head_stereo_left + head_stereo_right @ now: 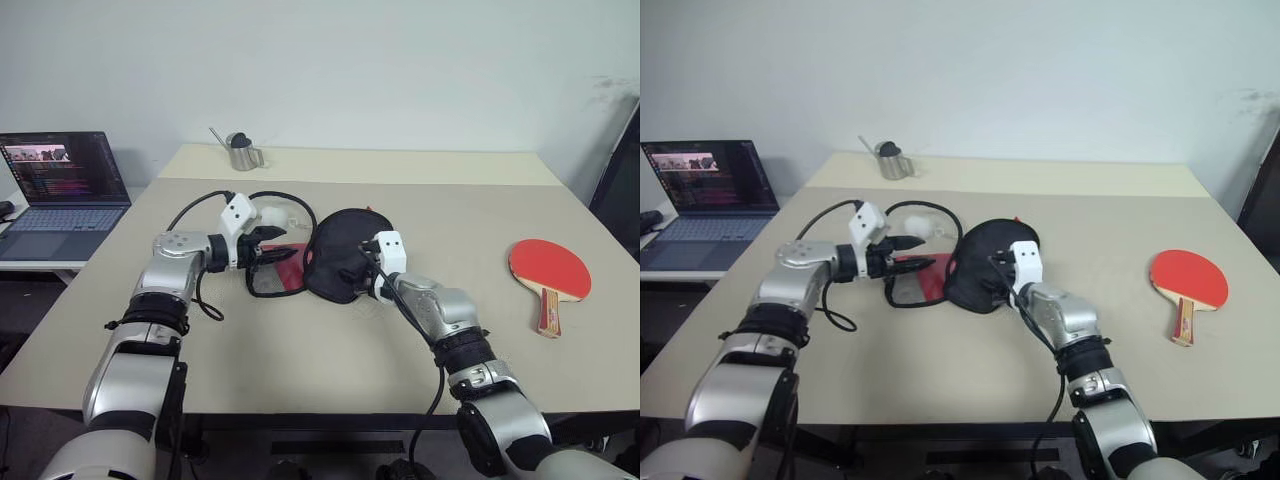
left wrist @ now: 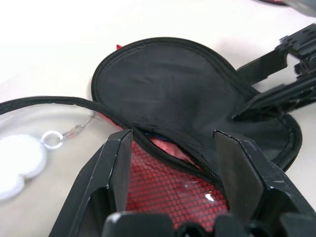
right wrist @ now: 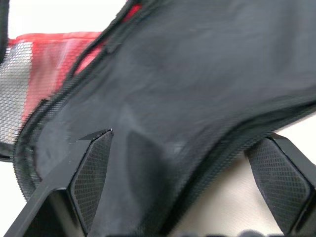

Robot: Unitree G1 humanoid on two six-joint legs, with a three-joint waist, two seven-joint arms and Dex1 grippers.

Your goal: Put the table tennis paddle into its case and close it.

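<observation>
The case [image 1: 340, 250] lies mid-table, black face up, partly unzipped, with its red mesh half [image 2: 163, 187] spread to the left. My left gripper [image 1: 278, 250] reaches in from the left and is open; its fingers [image 2: 116, 163] straddle the red mesh half at the zip edge. From the near side, my right gripper [image 1: 358, 272] is open too, and the black cover's rim [image 3: 197, 123] passes between its fingers [image 3: 94, 168]. The table tennis paddle [image 1: 548, 268] lies red face up at the table's right, handle toward me, clear of both grippers.
A clear pouch with black zip edging [image 1: 290, 205] holding something white lies just beyond the left gripper. A metal cup [image 1: 241, 152] stands at the far edge. An open laptop [image 1: 60, 190] sits on a side table to the left.
</observation>
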